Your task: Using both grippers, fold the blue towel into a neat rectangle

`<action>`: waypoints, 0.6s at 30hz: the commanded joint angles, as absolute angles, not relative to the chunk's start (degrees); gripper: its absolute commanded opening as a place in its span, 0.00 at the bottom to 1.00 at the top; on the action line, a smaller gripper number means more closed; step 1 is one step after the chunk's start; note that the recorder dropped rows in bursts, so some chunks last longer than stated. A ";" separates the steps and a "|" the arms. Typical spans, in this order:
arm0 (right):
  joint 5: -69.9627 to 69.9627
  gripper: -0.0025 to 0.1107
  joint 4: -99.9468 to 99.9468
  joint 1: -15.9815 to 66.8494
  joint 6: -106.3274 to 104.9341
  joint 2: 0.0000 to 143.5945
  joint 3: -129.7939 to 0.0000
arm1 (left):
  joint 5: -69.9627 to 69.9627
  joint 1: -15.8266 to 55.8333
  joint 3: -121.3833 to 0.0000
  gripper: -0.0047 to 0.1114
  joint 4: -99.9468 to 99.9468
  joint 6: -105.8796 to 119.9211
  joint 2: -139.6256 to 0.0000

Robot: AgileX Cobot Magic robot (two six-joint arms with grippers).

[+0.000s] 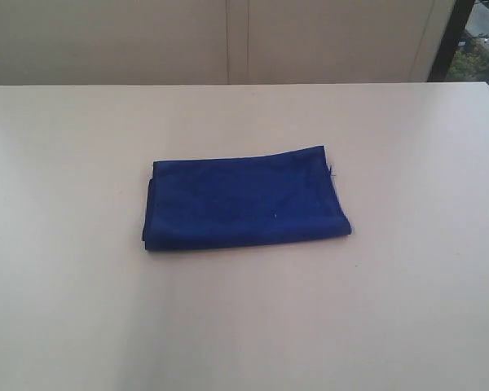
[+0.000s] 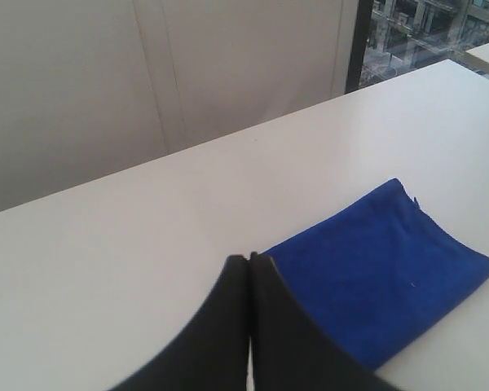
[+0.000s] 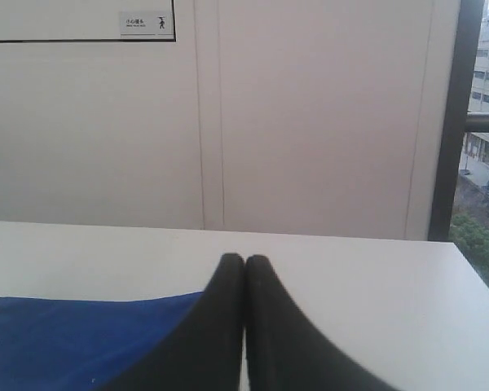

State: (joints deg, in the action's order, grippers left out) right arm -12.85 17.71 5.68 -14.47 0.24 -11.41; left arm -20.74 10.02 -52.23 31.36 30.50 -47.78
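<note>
The blue towel (image 1: 244, 201) lies folded in a flat rectangle at the middle of the white table (image 1: 407, 309), with a thin thread at its far right corner. Neither arm shows in the exterior view. In the left wrist view the towel (image 2: 383, 269) lies beyond and beside my left gripper (image 2: 250, 259), whose black jaws are pressed together with nothing between them. In the right wrist view the towel (image 3: 81, 338) sits to one side of my right gripper (image 3: 244, 261), also shut and empty. Both grippers are off the cloth.
A pale panelled wall (image 1: 228, 41) runs behind the table's far edge. A dark window frame (image 1: 456, 37) stands at the back right, with buildings outside. A small sign (image 3: 147, 23) hangs on the wall in the right wrist view.
</note>
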 commanded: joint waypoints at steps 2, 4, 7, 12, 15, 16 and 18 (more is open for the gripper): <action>-12.67 0.02 15.04 5.12 -13.99 0.00 -11.17 | -21.06 9.96 -51.96 0.04 32.17 30.39 -47.36; -12.67 0.02 12.63 5.12 -10.61 0.00 -11.17 | -21.06 9.96 -51.96 0.04 32.17 30.39 -47.36; -12.67 0.02 7.48 5.12 -4.56 0.00 -11.17 | -21.06 9.96 -51.96 0.04 32.17 30.39 -47.36; -12.67 0.02 2.04 5.12 0.46 0.00 -11.17 | -21.06 9.96 -51.96 0.04 32.17 30.39 -47.36; -12.78 0.02 1.90 5.12 0.46 0.00 -11.17 | -21.06 9.96 -51.96 0.04 32.17 30.39 -47.36; -12.77 0.02 1.90 5.12 0.35 0.00 -11.17 | -21.06 9.96 -51.96 0.04 32.17 30.39 -47.36; -12.65 0.02 1.90 5.12 0.00 0.00 -10.78 | -21.06 9.96 -51.96 0.04 32.17 30.39 -47.36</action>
State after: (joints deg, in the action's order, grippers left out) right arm -12.95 2.51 5.68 0.00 0.24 -11.41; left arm -20.74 10.02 -52.23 31.36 30.50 -47.78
